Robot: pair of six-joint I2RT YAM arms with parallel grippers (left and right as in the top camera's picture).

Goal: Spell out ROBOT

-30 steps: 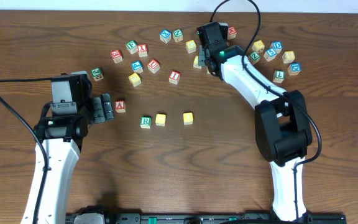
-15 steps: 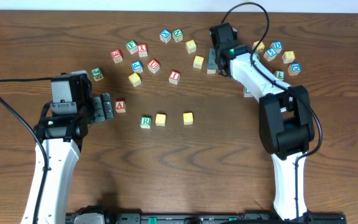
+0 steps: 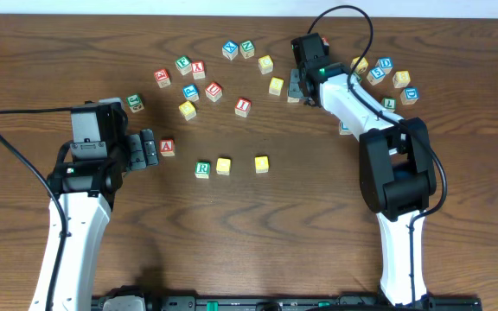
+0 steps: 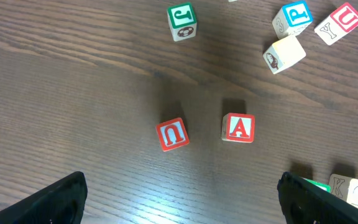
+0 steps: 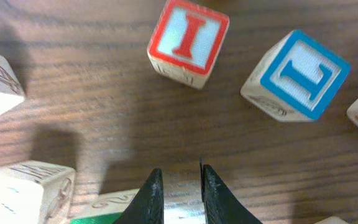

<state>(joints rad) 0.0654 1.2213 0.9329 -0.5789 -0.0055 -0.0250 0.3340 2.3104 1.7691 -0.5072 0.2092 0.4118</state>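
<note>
A green R block (image 3: pixel 202 168) and two yellow blocks (image 3: pixel 224 165) (image 3: pixel 261 163) lie in a row at the table's middle; their letters are unreadable. My left gripper (image 3: pixel 148 149) is open and empty, just left of a red A block (image 3: pixel 168 147). The left wrist view shows the open fingers (image 4: pixel 185 211) with the A block (image 4: pixel 238 127) and a red U block (image 4: pixel 172 134) ahead. My right gripper (image 3: pixel 294 85) is beside a yellow block (image 3: pixel 276 85). Its fingers (image 5: pixel 179 186) are nearly together with nothing between them. A red I block (image 5: pixel 188 40) and a blue L block (image 5: pixel 297 74) lie beyond.
Several loose letter blocks are scattered across the far half of the table, from a green one (image 3: pixel 135 103) on the left to a cluster (image 3: pixel 386 73) at the far right. More blocks (image 5: pixel 23 190) lie close to the left of the right fingers.
My right gripper moved down toward the table and a little to the right. The left arm has not moved.
</note>
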